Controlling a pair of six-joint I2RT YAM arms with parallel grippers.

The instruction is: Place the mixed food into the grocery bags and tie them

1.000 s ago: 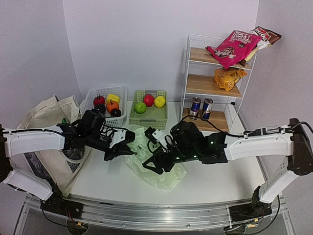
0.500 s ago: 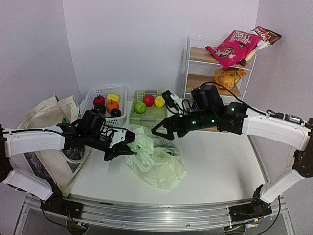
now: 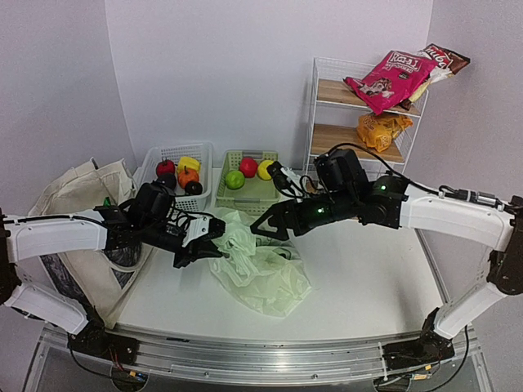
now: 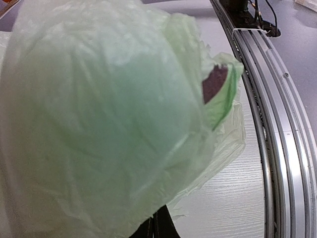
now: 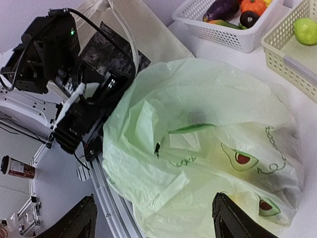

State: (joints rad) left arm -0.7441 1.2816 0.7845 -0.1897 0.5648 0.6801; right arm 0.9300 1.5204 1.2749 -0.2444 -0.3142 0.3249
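On table (image 3: 368, 278), left end effector (image 3: 206, 245) clamping one plastic bag (image 3: 270, 278), right end effector (image 3: 265, 231) apart

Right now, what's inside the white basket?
The white basket holds a red fruit, a yellow one, an orange one and a dark one. Anything beneath them is covered.

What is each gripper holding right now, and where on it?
The left gripper is shut on the thin pale-green plastic bag, pinching its left edge. The right gripper hangs open above it, holding nothing.
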